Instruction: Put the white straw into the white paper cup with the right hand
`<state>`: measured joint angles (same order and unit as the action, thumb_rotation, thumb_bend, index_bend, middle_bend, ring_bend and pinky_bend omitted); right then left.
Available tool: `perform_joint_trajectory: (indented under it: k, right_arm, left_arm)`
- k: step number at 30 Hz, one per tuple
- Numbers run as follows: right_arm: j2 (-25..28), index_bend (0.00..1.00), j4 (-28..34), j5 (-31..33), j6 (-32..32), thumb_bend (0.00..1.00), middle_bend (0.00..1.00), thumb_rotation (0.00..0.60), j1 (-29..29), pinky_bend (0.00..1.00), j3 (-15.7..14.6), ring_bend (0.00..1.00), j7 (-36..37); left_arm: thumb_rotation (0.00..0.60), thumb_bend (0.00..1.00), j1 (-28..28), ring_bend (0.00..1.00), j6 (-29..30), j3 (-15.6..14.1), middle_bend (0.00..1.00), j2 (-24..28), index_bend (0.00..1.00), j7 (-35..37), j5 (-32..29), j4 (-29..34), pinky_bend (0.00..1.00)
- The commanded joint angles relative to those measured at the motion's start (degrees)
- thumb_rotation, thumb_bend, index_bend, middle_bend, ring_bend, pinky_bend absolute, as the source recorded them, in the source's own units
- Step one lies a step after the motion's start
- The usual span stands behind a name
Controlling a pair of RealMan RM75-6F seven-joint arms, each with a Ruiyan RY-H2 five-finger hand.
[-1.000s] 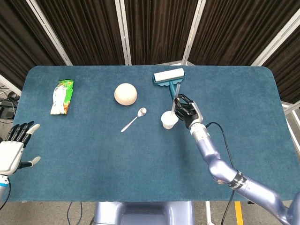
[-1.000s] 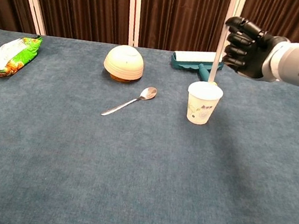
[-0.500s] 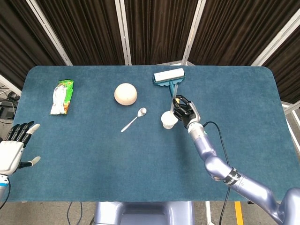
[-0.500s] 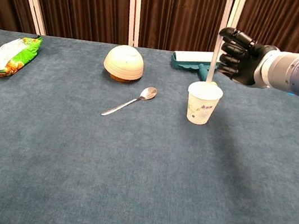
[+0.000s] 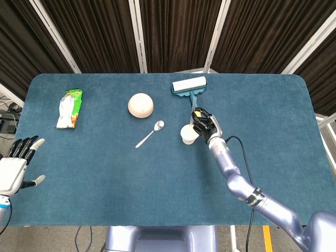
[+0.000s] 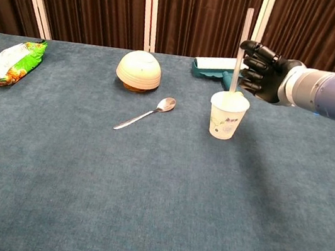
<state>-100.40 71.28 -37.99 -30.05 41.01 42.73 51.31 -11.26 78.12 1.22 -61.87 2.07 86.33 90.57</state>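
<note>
My right hand (image 6: 262,70) grips the white straw (image 6: 240,48) above the white paper cup (image 6: 227,115), dark fingers (image 5: 201,119) wrapped around the shaft; from the head view the straw is almost lost against my hand, and its lower end drops behind the cup's rim, so I cannot tell whether it touches the bottom. In the chest view the straw stands nearly upright, long axis vertical with a slight lean, its top end rising clear above my fingers. The cup stands upright on the blue table (image 5: 157,178), just in front of a teal lint roller (image 5: 189,86) whose handle is partly hidden behind my hand. My left hand (image 5: 14,167) hangs at the table's near left edge, fingers spread and holding nothing, its wrist cut off by the frame. An upturned cream bowl (image 6: 139,70), a metal spoon (image 6: 146,113) and a green snack packet (image 6: 12,62) lie to the left.
</note>
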Motion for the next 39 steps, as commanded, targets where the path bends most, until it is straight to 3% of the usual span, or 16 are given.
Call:
perform_joint_trajectory:
  k: [1, 12, 23, 31, 35, 38, 39]
  right_arm:
    - [-1.20, 0.54, -0.91, -3.56, 1.28, 0.38, 1.00, 0.600, -1.22, 0.97, 0.07, 0.96, 1.72]
    - [-2.33, 0.54, -1.10, -11.46, 2.79, 0.28, 1.00, 0.600, -4.06, 0.96, 0.78, 0.96, 6.33]
    - [-0.46, 0.53, 2.43, -15.05, 1.37, 0.27, 1.00, 0.600, -7.05, 0.96, 1.98, 0.96, 9.16]
    - [7.53, 0.41, 8.08, -16.73, -0.90, 0.26, 1.00, 0.600, -15.72, 0.96, 2.65, 0.96, 11.87]
    - [11.67, 0.40, 10.94, -17.37, -1.56, 0.25, 1.00, 0.600, -18.89, 0.94, 3.58, 0.96, 12.95]
    - [15.73, 0.40, 14.23, -18.30, -2.96, 0.25, 0.98, 0.600, -21.54, 0.87, 4.34, 0.88, 12.40]
    - [16.72, 0.40, 14.96, -18.60, -3.43, 0.25, 0.93, 0.600, -22.12, 0.82, 4.34, 0.81, 11.89]
  left_arm:
    - [0.600, 0.19, -0.01, 0.00, 0.01, 0.00, 0.00, 0.01, 0.01, 0.06, 0.04, -0.03, 0.00]
    - [0.600, 0.19, 0.04, 0.00, 0.10, -0.06, 0.00, 0.00, 0.01, 0.02, 0.16, 0.01, 0.00]
    - [0.600, 0.19, 0.01, 0.00, 0.01, -0.09, 0.00, 0.09, 0.01, 0.31, 0.20, 0.01, 0.00]
    - [0.600, 0.19, 0.06, 0.00, 0.19, -0.18, 0.00, 0.06, 0.01, -0.05, 0.45, 0.09, 0.00]
    - [0.600, 0.19, 0.11, 0.00, 0.31, -0.16, 0.00, -0.05, 0.01, -0.37, 0.43, 0.20, 0.00]
    - [0.600, 0.19, 0.12, 0.00, 0.32, -0.11, 0.00, -0.10, 0.01, -0.41, 0.31, 0.25, 0.00]
    - [0.600, 0.19, 0.12, 0.00, 0.32, -0.10, 0.00, -0.11, 0.01, -0.44, 0.31, 0.22, 0.00]
